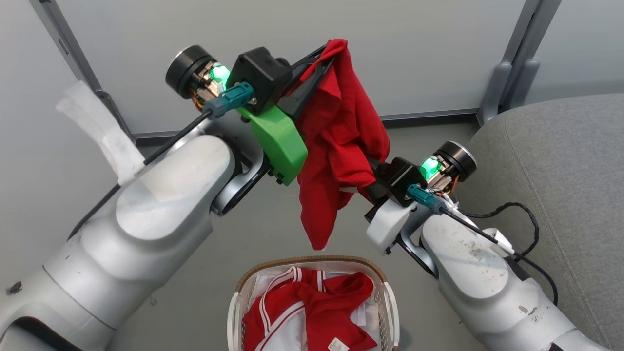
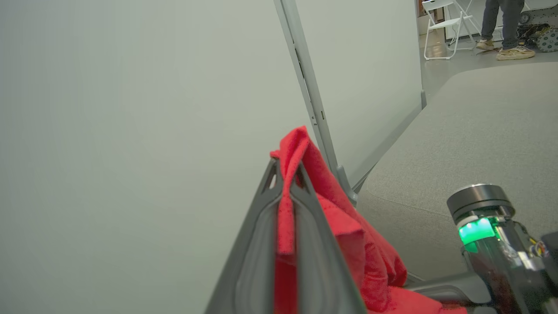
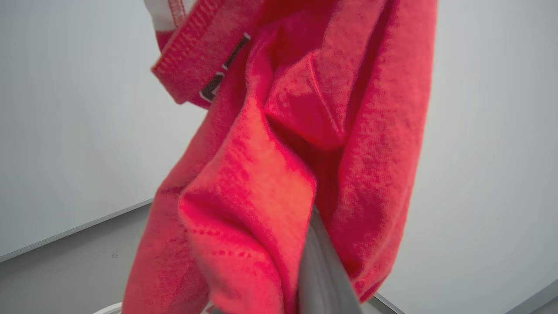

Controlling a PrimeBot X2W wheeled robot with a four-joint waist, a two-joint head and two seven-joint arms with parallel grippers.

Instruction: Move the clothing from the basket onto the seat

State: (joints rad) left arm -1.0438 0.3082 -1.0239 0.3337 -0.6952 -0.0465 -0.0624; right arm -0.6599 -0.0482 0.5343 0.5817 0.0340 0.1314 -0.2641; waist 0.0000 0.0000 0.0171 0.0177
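Carrying step: the left claw (image 2: 284, 166) pinched the shirt (image 1: 341, 131) at its top and the right claw (image 1: 373, 174) had closed on a lower fold, both above the basket (image 1: 386, 287). The next move called for the left claw to release the shirt where it was, leaving it to the right claw.

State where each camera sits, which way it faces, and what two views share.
Head view: on the head, looking down at the basket and sofa; left hand and right hand hold the shirt.
Left wrist view: on the left wrist, facing along its shut fingers toward a wall panel and the sofa; the right wrist shows.
Right wrist view: on the right wrist, facing the shirt close up; one finger shows.
Shared: head and left wrist views both show shirt and sofa.
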